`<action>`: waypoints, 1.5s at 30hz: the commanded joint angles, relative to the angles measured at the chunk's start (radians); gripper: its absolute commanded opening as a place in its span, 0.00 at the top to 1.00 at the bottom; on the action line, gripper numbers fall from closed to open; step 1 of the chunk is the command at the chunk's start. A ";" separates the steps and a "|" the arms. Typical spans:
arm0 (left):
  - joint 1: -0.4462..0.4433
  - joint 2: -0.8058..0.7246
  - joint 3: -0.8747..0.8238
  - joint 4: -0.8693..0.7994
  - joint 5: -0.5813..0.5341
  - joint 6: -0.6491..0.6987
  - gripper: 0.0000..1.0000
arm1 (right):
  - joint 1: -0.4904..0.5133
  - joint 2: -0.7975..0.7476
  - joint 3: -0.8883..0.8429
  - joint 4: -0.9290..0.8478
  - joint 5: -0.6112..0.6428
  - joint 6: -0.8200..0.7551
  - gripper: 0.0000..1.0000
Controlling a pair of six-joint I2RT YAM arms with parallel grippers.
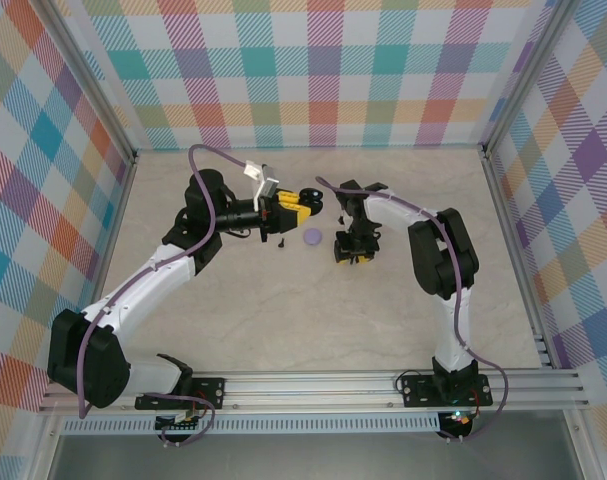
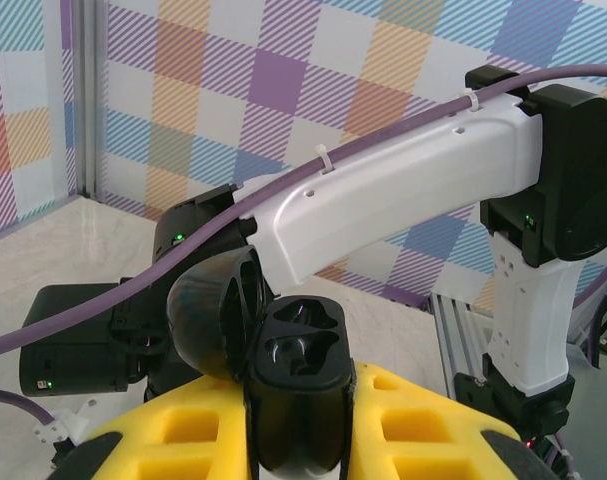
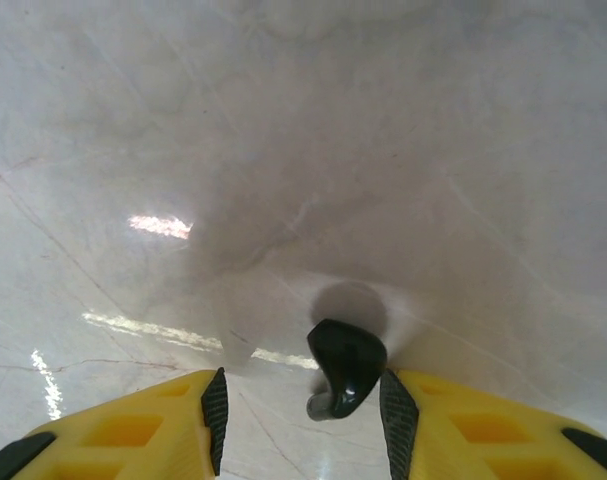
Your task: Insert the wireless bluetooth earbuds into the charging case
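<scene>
At the middle of the pale marbled table (image 1: 283, 330), the left gripper (image 2: 301, 410) is clamped on an open black charging case (image 2: 303, 345), its lid swung aside and both wells empty. The right gripper (image 3: 305, 400) points down, partly open. A black earbud (image 3: 343, 365) sits against one pad (image 3: 397, 420), clear of the other. The left arm (image 1: 153, 275) and right arm (image 1: 438, 250) bend inward. A lilac round case (image 1: 313, 237) lies between the grippers.

I am holding my left gripper (image 1: 305, 203) out over the far half of the surface (image 1: 283, 330), gripping a black case (image 1: 314, 196) at its tips. My right gripper (image 1: 354, 258) is pointing downward just beside a lilac case (image 1: 313, 237) lying near the middle.
</scene>
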 commanded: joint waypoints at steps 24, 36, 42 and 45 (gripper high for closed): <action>0.018 0.003 0.032 0.012 0.018 0.018 1.00 | 0.038 0.060 0.117 -0.076 0.129 0.052 0.64; 0.018 -0.003 0.029 0.013 0.017 0.017 1.00 | 0.055 0.091 0.131 -0.105 0.158 0.064 0.66; 0.018 -0.004 0.027 0.012 0.014 0.017 1.00 | 0.061 0.100 0.127 -0.111 0.172 0.066 0.67; 0.018 -0.002 0.027 0.012 0.015 0.017 1.00 | 0.062 0.108 0.127 -0.111 0.172 0.064 0.70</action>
